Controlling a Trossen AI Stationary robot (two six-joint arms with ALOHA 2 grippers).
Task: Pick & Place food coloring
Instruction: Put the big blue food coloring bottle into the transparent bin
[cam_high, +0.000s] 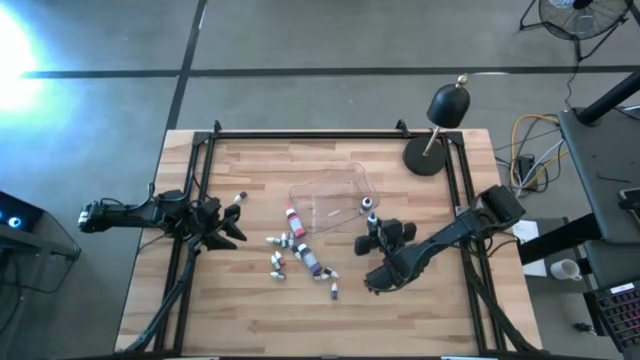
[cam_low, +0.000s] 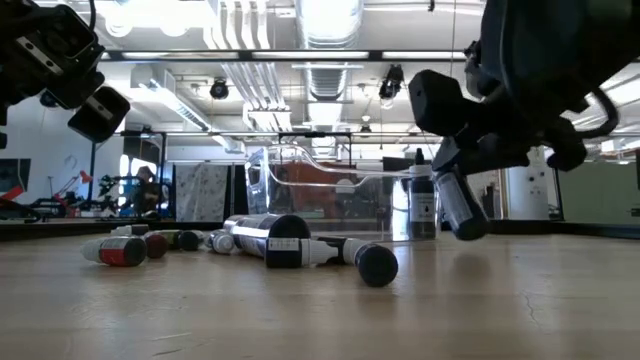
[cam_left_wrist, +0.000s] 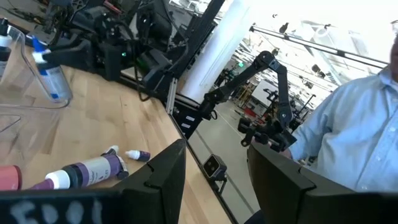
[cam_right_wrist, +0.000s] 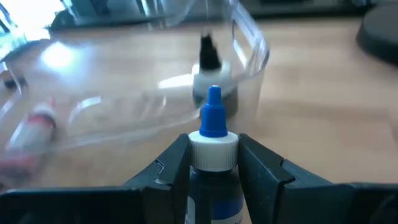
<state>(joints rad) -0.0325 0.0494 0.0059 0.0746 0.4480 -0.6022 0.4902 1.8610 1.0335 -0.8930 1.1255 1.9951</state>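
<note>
Right gripper (cam_right_wrist: 213, 163) clamped on blue-tipped food coloring bottle (cam_right_wrist: 213, 146), held above desk (cam_high: 420, 310) just beside clear tray (cam_high: 330, 200). Left gripper (cam_high: 232, 222) parted, empty, well apart from scattered bottles (cam_high: 300, 255) mid-desk.

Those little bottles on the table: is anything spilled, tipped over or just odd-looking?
No spill shows. Most food coloring bottles lie on their sides, scattered on the table beside the clear tray. One black-tipped bottle stands upright at the tray's edge. The right gripper holds a blue-tipped bottle.
</note>
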